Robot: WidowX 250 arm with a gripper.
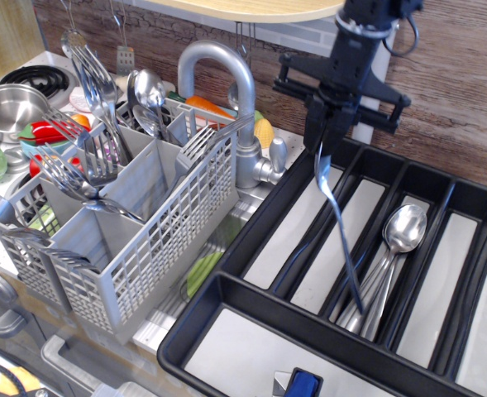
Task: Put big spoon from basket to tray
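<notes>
Above the black plastic tray point(251, 331) we see the gripper point(324, 142) pointing down, jaws clamped on the bowl end of the big spoon point(339, 227). Its thin curved steel handle hangs into a long compartment, apparently reaching the spoons point(389, 256) there. At left stands the grey grid-walled basket point(156, 248).

The basket point(136, 240) stands left of the tray point(251, 318), with the faucet point(231, 99) behind and between them. Spoons point(392, 248) lie in the tray's middle compartment, and a pot point(7, 107) sits behind the basket.
</notes>
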